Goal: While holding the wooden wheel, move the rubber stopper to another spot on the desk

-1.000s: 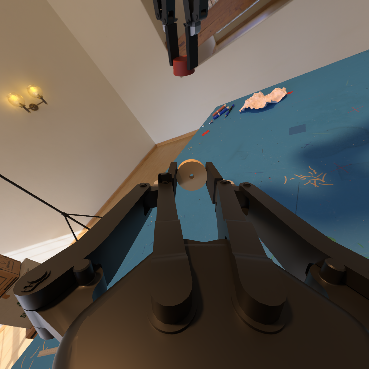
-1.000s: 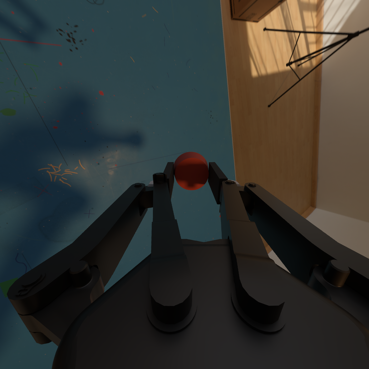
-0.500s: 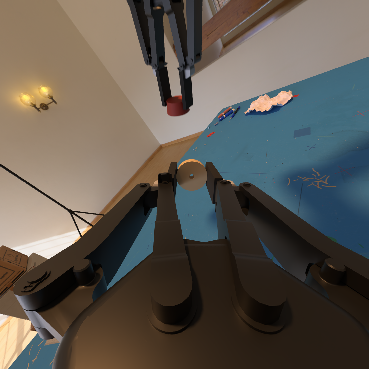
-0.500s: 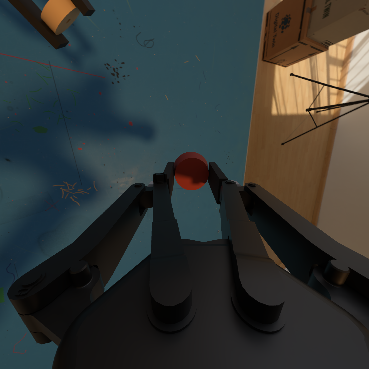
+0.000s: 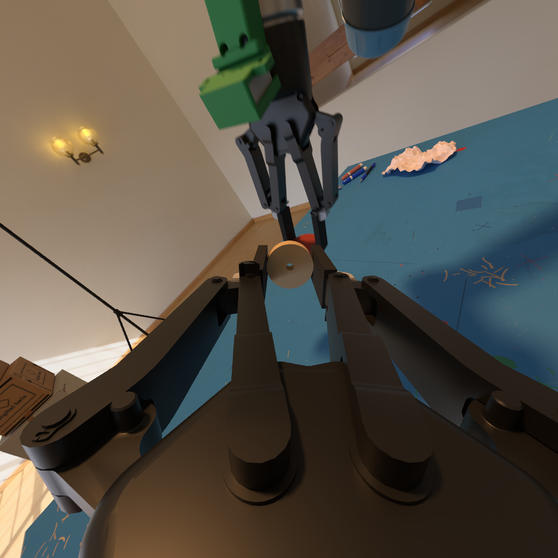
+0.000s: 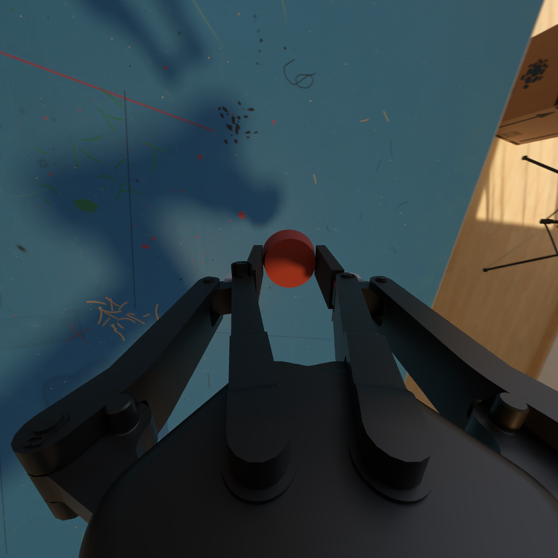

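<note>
My left gripper (image 5: 289, 256) is shut on the wooden wheel (image 5: 290, 265), a tan disc with a small centre hole, held above the blue desk (image 5: 453, 241). My right gripper (image 6: 289, 256) is shut on the red rubber stopper (image 6: 289, 261), held over the desk (image 6: 347, 151) near its right edge. In the left wrist view the right gripper (image 5: 305, 238) hangs down just behind the wheel, and the stopper (image 5: 306, 239) shows partly between its fingers, well above the desk.
A crumpled pale paper (image 5: 419, 157) and several pens (image 5: 357, 174) lie far on the desk. Cardboard boxes (image 5: 24, 392) stand on the wooden floor; one shows in the right wrist view (image 6: 534, 99). A black tripod (image 6: 537, 241) stands beside the desk's edge.
The right gripper has come down with the stopper, from high above to just behind the wheel. The left gripper still holds the wheel in place.
</note>
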You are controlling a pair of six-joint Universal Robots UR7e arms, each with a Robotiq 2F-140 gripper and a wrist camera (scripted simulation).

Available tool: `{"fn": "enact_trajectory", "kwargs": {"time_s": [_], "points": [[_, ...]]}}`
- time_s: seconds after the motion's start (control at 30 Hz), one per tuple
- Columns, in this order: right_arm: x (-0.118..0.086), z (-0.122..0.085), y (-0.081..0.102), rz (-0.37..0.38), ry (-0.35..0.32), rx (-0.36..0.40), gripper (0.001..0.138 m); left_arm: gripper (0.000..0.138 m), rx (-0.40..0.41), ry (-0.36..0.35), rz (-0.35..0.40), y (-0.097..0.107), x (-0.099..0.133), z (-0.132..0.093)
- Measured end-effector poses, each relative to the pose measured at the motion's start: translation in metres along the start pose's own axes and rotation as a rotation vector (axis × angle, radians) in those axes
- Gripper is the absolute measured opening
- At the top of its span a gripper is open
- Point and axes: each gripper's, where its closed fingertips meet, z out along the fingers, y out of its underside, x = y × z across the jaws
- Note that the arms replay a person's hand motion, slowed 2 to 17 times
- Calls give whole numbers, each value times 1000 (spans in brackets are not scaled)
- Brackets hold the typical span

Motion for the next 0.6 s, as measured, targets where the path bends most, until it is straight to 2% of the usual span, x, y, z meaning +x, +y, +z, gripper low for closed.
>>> {"fn": "enact_trajectory", "kwargs": {"time_s": [0.33, 0.6], "points": [[-33, 76, -3, -34, -139, -16, 47, 38, 4, -22, -27, 6, -12, -8], [-50, 117, 4, -44, -208, -41, 47, 38, -3, -23, -45, 11, -17, -9]]}}
